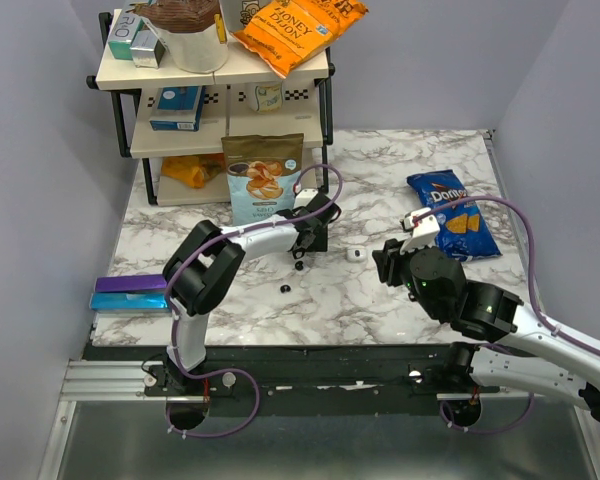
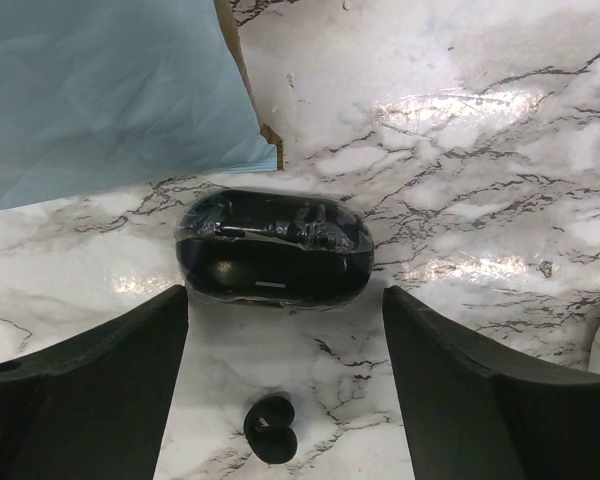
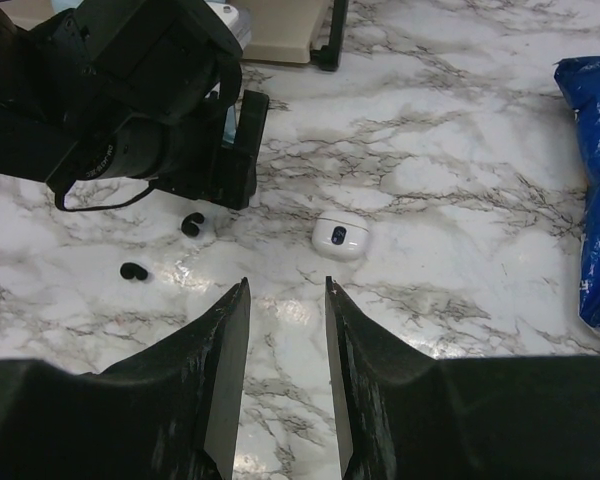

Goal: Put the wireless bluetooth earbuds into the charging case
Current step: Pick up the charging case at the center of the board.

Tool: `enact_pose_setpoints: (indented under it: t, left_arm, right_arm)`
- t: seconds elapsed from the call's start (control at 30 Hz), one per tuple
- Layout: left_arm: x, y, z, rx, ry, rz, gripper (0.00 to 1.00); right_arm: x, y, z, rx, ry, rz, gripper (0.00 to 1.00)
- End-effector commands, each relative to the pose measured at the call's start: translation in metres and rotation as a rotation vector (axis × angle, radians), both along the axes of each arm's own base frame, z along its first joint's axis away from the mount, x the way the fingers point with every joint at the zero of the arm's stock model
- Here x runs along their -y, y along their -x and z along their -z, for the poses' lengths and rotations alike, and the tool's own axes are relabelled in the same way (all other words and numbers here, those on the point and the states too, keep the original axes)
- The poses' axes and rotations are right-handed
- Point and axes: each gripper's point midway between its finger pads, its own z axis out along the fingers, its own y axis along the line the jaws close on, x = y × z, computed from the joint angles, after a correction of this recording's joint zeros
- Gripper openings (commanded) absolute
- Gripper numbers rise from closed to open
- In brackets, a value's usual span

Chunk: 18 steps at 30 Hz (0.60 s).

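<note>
The marble bench (image 1: 380,300) fills the overhead view. My left claw (image 2: 283,330) gapes empty low in its wrist view, the black charging case (image 2: 272,250) lying centre-frame just beyond its tips and one earbud (image 2: 270,428) between them. My right claw (image 3: 286,290) stands narrowly parted, empty; the other earbud (image 3: 132,270) lies mid-left there.

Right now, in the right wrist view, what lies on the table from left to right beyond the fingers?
earbud → second earbud → white case → blue bag
</note>
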Motion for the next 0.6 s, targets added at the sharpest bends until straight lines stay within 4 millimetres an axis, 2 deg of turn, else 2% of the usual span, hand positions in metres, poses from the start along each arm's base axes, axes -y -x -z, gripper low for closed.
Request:
enact_pose_setpoints:
  t: [0.0, 0.37, 0.43, 0.57]
  left_arm:
    - [-0.003, -0.008, 0.005, 0.015, -0.008, -0.011, 0.82]
    - [-0.008, -0.018, 0.01, 0.018, -0.001, -0.005, 0.83]
    - [-0.007, -0.018, 0.011, 0.016, 0.004, -0.004, 0.81]
    - [-0.005, -0.016, 0.013, 0.012, 0.014, 0.007, 0.72]
  right_arm:
    - [0.0, -0.001, 0.0, 0.009, -0.008, 0.004, 0.45]
    - [-0.002, -0.002, 0.004, -0.002, 0.003, 0.002, 0.45]
    - [-0.002, -0.002, 0.004, -0.001, 0.005, 0.005, 0.45]
    - [-0.003, -0.003, 0.005, -0.003, 0.007, 0.005, 0.45]
